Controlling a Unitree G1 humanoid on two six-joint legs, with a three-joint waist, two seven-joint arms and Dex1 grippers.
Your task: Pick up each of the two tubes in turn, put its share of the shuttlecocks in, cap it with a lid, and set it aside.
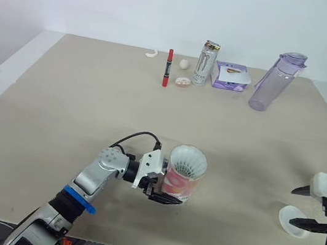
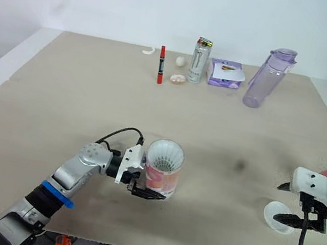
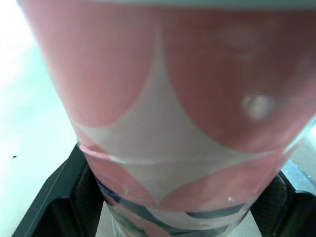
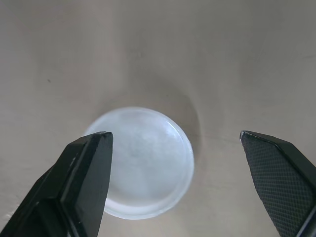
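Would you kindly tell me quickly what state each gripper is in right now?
Left gripper: closed on the tube.
Right gripper: open over the lid, holding nothing.

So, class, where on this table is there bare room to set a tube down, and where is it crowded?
Bare: the middle of the table, between the back row and the tube in the left gripper, and the left side. Crowded: the back edge, with marker, can, packet and bottle; front right, the lid by the open right gripper.
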